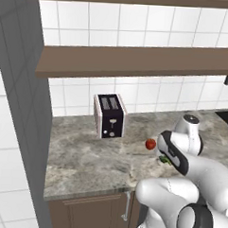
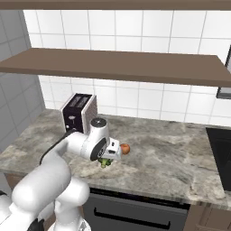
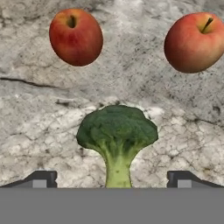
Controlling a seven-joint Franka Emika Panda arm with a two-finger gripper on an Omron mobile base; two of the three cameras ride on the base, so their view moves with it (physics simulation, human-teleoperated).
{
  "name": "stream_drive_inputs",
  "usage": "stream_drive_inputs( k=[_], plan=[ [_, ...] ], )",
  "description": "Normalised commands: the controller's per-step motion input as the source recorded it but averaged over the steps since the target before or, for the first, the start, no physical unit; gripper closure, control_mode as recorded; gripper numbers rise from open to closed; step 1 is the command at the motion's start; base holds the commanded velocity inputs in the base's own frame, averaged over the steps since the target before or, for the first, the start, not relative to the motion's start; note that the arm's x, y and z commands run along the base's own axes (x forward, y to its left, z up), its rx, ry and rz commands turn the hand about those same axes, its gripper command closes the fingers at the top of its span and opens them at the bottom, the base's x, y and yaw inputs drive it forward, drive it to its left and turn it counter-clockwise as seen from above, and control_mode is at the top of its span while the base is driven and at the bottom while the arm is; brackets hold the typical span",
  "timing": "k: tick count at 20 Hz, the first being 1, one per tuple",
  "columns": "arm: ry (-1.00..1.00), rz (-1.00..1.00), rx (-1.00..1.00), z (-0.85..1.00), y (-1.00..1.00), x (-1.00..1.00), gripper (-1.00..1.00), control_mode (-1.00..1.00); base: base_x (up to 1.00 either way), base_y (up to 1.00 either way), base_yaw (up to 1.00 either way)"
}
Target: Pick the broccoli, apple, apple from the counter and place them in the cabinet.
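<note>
I am counting two apples and one broccoli [image 3: 117,135] on the counter [image 1: 85,161], plus one toaster [image 1: 109,115] standing toward the counter's back edge, near its left end. In the hand view the red apple [image 3: 75,36] is sitting to the upper left and the orange-red apple [image 3: 195,41] to the upper right, well apart from each other, with the broccoli lying nearer the camera between them, crown toward the apples and stalk pointing back at me. All three are resting on bare stone, roughly midway between the counter's front and back edges.

I am seeing two brown shelves on the tiled wall; the lower one, the cabinet [image 2: 117,65], is carrying nothing that I can make out.

The gripper [image 3: 112,180] is hanging low over the broccoli with its jaws spread wide, one fingertip on each side of the stalk and neither touching it. In the right base view the hand is covering one of the apples.
</note>
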Motion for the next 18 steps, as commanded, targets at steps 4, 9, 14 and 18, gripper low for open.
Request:
stream_drive_inputs(
  k=[4,9,14,18],
  plan=[
    [0.00,0.00,0.00,-0.28,-0.12,0.06,-1.00,-1.00,0.00,0.00,0.00],
    [0.00,0.00,0.00,-0.30,-0.05,0.10,-1.00,-1.00,0.00,0.00,0.00],
    [0.00,0.00,0.00,-0.32,0.00,0.20,-1.00,-1.00,0.00,0.00,0.00],
    [0.01,0.00,0.00,-0.35,0.00,0.19,-1.00,-1.00,0.00,0.00,0.00]
  ],
)
